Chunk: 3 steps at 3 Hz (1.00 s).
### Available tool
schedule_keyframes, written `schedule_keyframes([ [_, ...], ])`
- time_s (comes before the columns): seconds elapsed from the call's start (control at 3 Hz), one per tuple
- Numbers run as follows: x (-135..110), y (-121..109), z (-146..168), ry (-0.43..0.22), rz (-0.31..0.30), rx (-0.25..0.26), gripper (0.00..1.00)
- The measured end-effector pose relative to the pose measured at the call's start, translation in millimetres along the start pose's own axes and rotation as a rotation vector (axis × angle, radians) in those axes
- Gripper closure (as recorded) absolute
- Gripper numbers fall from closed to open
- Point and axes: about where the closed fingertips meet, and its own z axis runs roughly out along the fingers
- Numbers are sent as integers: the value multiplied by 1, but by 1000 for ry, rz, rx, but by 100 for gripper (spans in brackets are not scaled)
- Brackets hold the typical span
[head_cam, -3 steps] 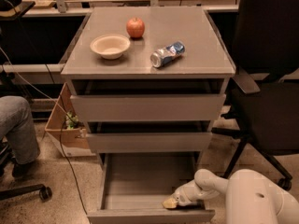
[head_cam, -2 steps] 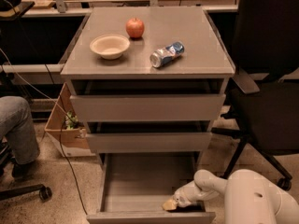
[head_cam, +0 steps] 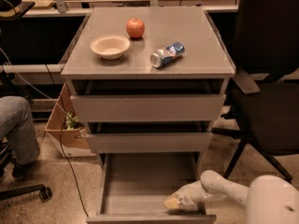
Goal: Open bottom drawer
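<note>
Now bottom drawer point(head_cam: 145, 181) stands wide open; hand point(head_cam: 174, 202) at its front-right edge.

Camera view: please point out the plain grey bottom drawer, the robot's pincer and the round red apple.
Plain grey bottom drawer point(head_cam: 140, 183): camera view, bare tray floor.
Pincer point(head_cam: 174, 203): camera view, tip, inside drawer's front right.
Round red apple point(head_cam: 135, 28): camera view, its middle.
</note>
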Motion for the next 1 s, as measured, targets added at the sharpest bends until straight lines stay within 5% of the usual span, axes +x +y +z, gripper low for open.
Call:
schedule_keyframes([
  [0.33,0,5,-40,-155,-42,147,100],
  [0.67,7,-2,-121,-295,-76,380,97],
  [1.0,11,1,-165,-392,-73,470,73],
])
